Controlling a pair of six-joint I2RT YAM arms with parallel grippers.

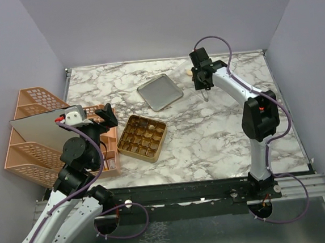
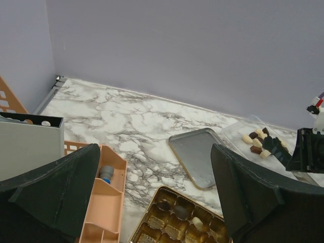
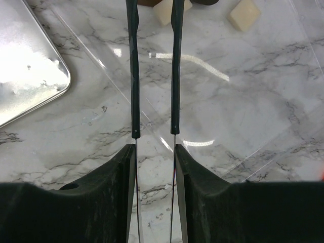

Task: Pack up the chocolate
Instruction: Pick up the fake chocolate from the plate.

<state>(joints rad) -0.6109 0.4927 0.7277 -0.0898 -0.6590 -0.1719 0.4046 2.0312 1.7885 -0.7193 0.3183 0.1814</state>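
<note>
Loose chocolate (image 2: 255,142) in dark brown and cream lies on a clear plastic sheet (image 3: 228,101) at the back right; cream pieces (image 3: 243,14) show at the top of the right wrist view. The golden-brown tray (image 1: 142,137) sits mid-table with two dark pieces (image 2: 163,205) and a cream piece (image 2: 197,223) in its cells. My right gripper (image 3: 154,152) holds thin metal tweezers (image 3: 133,76), whose dark tips reach the loose pieces. My left gripper (image 2: 155,152) is held open above the peach compartment box, holding nothing.
A silver square tin lid (image 1: 160,91) lies inside-up between the tray and the chocolate. Peach mesh file organisers (image 1: 38,138) and a peach compartment box (image 2: 104,202) holding a small grey-blue item (image 2: 106,173) stand at the left. Purple walls enclose the marble table (image 1: 209,134).
</note>
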